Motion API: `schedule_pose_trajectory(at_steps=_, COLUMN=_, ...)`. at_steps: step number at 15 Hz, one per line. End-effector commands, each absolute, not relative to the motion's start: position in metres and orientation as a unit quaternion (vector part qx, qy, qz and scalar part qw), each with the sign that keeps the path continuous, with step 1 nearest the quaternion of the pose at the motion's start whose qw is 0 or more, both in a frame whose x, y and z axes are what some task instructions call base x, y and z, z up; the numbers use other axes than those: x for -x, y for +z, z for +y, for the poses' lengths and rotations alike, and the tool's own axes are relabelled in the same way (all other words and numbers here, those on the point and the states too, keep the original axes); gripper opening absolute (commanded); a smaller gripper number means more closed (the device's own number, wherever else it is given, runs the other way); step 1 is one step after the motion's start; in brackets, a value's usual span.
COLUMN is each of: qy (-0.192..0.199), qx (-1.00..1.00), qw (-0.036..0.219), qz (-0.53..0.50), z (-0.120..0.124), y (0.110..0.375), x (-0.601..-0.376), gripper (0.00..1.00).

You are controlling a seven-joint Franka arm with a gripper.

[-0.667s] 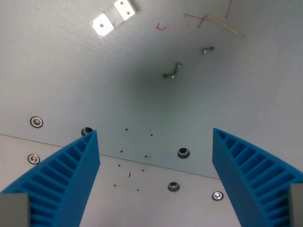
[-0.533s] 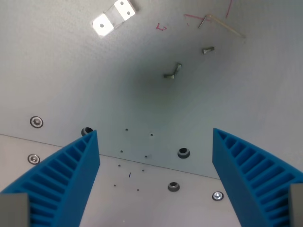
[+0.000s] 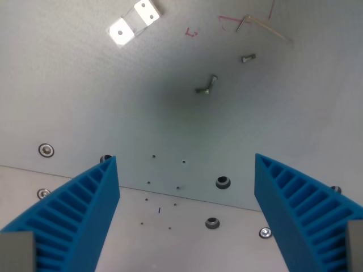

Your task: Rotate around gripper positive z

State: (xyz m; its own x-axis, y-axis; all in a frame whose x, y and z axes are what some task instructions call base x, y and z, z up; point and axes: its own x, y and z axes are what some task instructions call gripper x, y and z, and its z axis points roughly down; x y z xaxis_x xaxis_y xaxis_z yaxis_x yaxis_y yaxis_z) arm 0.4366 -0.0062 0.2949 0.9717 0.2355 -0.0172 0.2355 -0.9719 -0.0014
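My gripper [image 3: 186,212] stands open above a grey metal tabletop [image 3: 85,96], holding nothing. Its two blue ribbed fingers [image 3: 74,218] rise from the bottom corners of the wrist view, one at the left and one at the right [image 3: 303,212], far apart. Between them lies bare plate with small holes and a seam [image 3: 187,195] running across.
A shiny metal bracket [image 3: 134,21] lies at the top left. Loose bolts sit near the top middle [image 3: 206,86] and top right [image 3: 248,57], beside a thin bent rod [image 3: 262,26] and red pen marks. Screw heads [image 3: 46,149] and threaded holes [image 3: 222,182] dot the plate.
The whole scene has turned slightly in the view: the upper items shifted a little left and up, the lower screws right and down. The camera moved; the fingers stay open as before.
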Motion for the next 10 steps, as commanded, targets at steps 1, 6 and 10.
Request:
schedule_pose_trajectory(at_steps=1, qy=-0.005, qx=-0.998, qw=0.001, qz=0.064, z=-0.0066, y=0.2976, x=-0.4367, gripper=1.00)
schedule_pose_trajectory(at_steps=6, qy=-0.005, qx=-1.000, qw=0.001, qz=0.030, z=-0.0066, y=0.2976, x=-0.4367, gripper=1.00)
schedule_pose_trajectory(at_steps=10, qy=-0.005, qx=-1.000, qw=0.002, qz=0.004, z=-0.0066, y=0.2976, x=-0.4367, gripper=1.00)
